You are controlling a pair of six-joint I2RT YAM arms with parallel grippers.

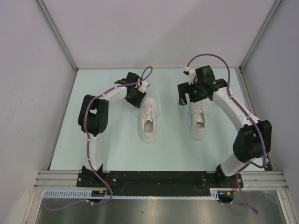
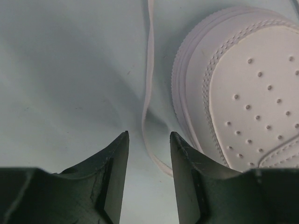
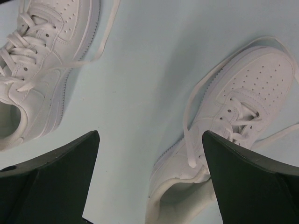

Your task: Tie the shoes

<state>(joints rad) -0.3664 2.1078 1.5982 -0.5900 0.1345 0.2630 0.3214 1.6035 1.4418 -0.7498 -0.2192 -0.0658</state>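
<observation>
The left shoe (image 1: 148, 122) and right shoe (image 1: 200, 120) lie side by side on the surface (image 1: 112, 149), toes away from the arms. The left hand (image 2: 149, 140), fingers apart, hangs over a loose lace (image 2: 149, 70) beside the left shoe's toe. The right hand (image 3: 149, 144) is spread wide above the shoes.

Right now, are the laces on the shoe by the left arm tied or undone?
Undone: a loose lace trails on the table beside the shoe, by the open left fingers.
</observation>
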